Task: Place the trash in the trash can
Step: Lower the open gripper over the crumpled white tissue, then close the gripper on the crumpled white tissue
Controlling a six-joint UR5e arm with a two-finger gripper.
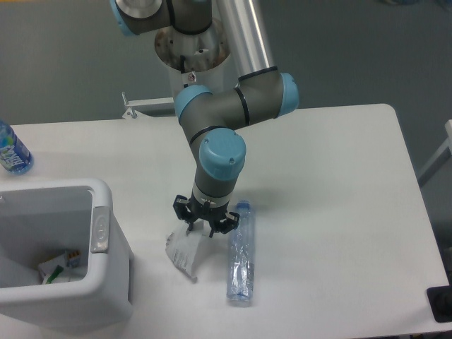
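A crumpled white plastic wrapper (183,254) lies on the white table, right of the trash can. My gripper (203,231) points straight down at the wrapper's upper right edge; its fingers touch or nearly touch it, and I cannot tell whether they are closed on it. A long clear crushed bottle (241,260) with a bluish cap lies lengthwise just right of the gripper. The trash can (106,282), a large white bin with a grey oval button on its rim, stands at the front left, with some packaging inside.
A blue-labelled water bottle (11,150) stands at the table's far left edge. The arm's base stands behind the table's back edge. A dark object (441,305) sits on the table's front right corner.
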